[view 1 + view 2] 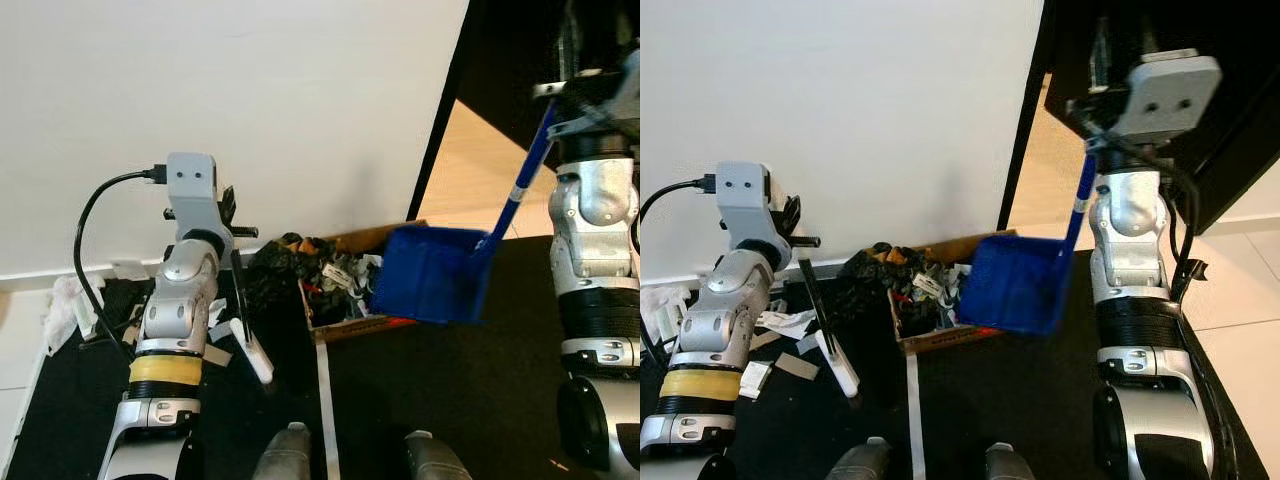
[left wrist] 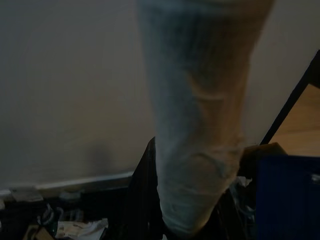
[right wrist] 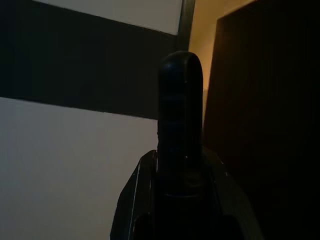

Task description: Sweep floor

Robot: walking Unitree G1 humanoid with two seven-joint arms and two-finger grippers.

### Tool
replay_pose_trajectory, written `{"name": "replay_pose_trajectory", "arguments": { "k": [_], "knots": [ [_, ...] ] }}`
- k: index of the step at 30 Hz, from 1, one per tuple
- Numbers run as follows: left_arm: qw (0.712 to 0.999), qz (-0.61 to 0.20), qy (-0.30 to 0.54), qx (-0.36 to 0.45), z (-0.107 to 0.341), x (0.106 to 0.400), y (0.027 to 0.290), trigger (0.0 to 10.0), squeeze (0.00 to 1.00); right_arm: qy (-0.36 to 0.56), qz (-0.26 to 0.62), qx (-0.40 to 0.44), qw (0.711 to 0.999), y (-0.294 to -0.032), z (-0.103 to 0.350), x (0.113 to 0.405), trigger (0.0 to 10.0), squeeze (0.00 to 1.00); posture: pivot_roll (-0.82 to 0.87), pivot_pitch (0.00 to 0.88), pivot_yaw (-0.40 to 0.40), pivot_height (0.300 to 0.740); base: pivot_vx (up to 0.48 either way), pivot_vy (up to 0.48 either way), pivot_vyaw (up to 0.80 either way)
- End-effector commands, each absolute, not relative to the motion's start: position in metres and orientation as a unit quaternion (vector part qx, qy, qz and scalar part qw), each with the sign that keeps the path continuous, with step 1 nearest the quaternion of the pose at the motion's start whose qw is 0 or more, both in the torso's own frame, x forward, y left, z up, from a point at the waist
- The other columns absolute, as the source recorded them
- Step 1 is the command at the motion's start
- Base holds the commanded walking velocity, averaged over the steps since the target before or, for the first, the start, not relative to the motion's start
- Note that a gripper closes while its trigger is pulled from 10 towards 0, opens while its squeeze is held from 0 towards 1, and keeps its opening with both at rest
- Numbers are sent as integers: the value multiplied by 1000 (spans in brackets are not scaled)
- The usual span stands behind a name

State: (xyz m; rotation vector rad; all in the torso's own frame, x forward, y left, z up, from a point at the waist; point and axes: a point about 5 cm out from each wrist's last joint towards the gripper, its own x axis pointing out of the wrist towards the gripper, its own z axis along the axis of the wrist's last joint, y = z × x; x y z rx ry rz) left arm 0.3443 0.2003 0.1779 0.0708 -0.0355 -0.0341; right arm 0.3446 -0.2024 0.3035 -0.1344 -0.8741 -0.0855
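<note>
While tilted, dustpan (image 1: 432,275), over box (image 1: 940,335)

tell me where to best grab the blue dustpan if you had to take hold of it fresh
Grip the blue dustpan by its long blue handle, not the pan. The handle rises steeply from the pan's back edge toward the right gripper, a slim straight bar two fingers can close across. Come from the robot's right side, above the pan, since the pan's open mouth hangs over the cardboard box of debris.

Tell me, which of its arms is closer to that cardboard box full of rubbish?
Left. The left gripper, holding a brush, hangs beside the cardboard box. The right gripper is raised high, holding the blue dustpan over the box by its handle.
</note>
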Motion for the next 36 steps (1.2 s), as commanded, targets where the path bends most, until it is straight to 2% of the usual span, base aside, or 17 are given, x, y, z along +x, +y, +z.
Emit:
{"name": "replay_pose_trajectory", "arguments": {
  "k": [1,9,17,18,25,27,29,32,36],
  "knots": [
    [997,-14,-40,64,183,343,211,10000,0,-429,-41,-66,900,-204,305,343,10000,0,184,132,50,740,0,0,0],
    [994,-65,-74,39,187,357,215,10000,0,-422,-20,-98,901,-183,297,348,10000,0,162,142,54,740,0,0,0],
    [987,-129,-94,30,196,366,208,10000,0,-390,4,-53,919,-166,282,362,10000,0,169,173,50,740,0,0,0],
    [985,-139,-95,31,198,368,207,10000,0,-383,5,-46,922,-163,281,366,10000,0,188,198,48,740,0,0,0],
    [976,-172,-113,77,208,375,206,10000,0,-372,2,-61,926,-148,277,376,10000,0,212,230,46,740,0,0,0],
    [961,-196,-123,151,212,373,209,10000,0,-373,14,-75,925,-139,278,379,10000,0,221,245,46,740,0,0,0],
    [957,-197,-125,174,213,372,212,10000,0,-376,18,-72,924,-138,280,379,10000,0,219,248,45,740,0,0,0],
    [955,-196,-127,182,214,372,215,10000,0,-380,20,-71,922,-137,282,379,10000,0,218,248,45,740,0,0,0],
    [967,-180,-126,128,215,378,223,10000,0,-402,23,-72,913,-140,288,375,10000,0,189,248,42,740,0,0,0]
  ]
}}
